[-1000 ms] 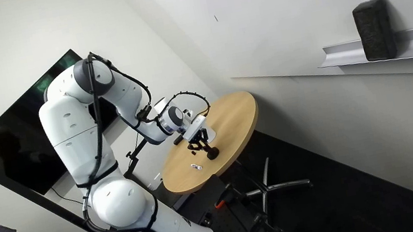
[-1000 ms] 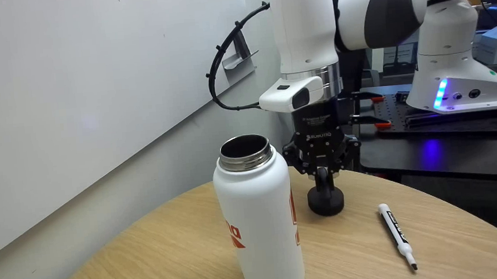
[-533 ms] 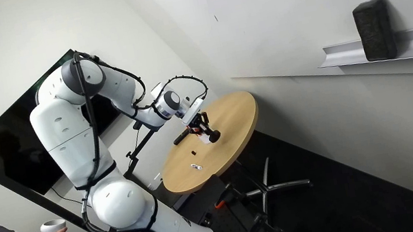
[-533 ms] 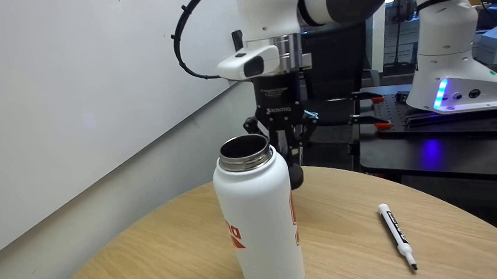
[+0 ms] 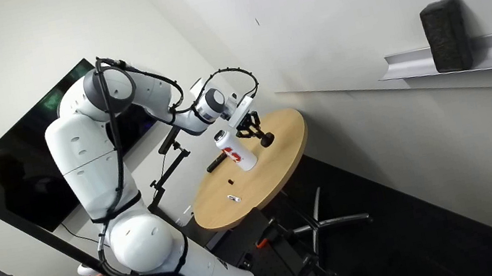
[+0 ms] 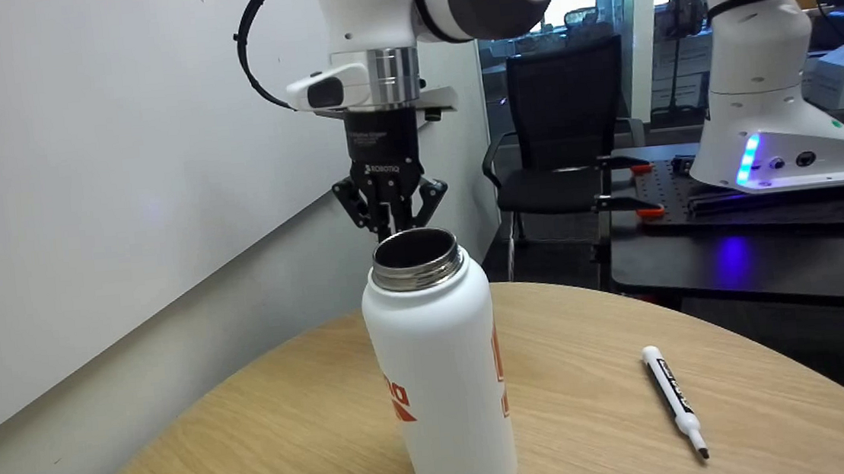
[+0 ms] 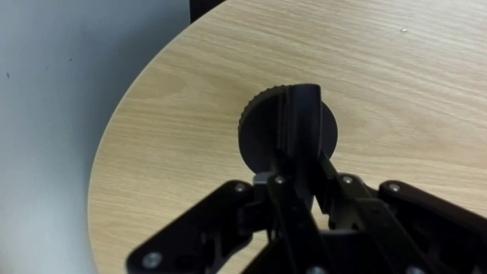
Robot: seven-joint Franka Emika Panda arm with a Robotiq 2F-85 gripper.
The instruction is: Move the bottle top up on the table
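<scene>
The bottle top (image 7: 257, 131) is a black round lid with a ribbed rim and a loop handle. My gripper (image 7: 298, 167) is shut on its loop handle, with the round disc hanging below the fingers. The lid also shows at the fingertips in an exterior view (image 5: 267, 139), over the far part of the round light-wood table (image 5: 280, 162); it seems to be off the surface. The white bottle (image 6: 441, 373), with red print and an open steel neck, stands upright on the table. In the other exterior view it hides the lid and the fingertips below the gripper (image 6: 390, 221).
A white marker (image 6: 673, 402) lies on the table. A small dark piece (image 5: 230, 181) lies near it, and a black bar (image 5: 216, 163) is at the table's far edge. The whiteboard wall (image 6: 157, 176) runs close along the table's side.
My gripper has risen and moved toward the whiteboard wall, carrying the lid from beside the marker to behind the bottle in an exterior view. The bottle and marker have not moved.
</scene>
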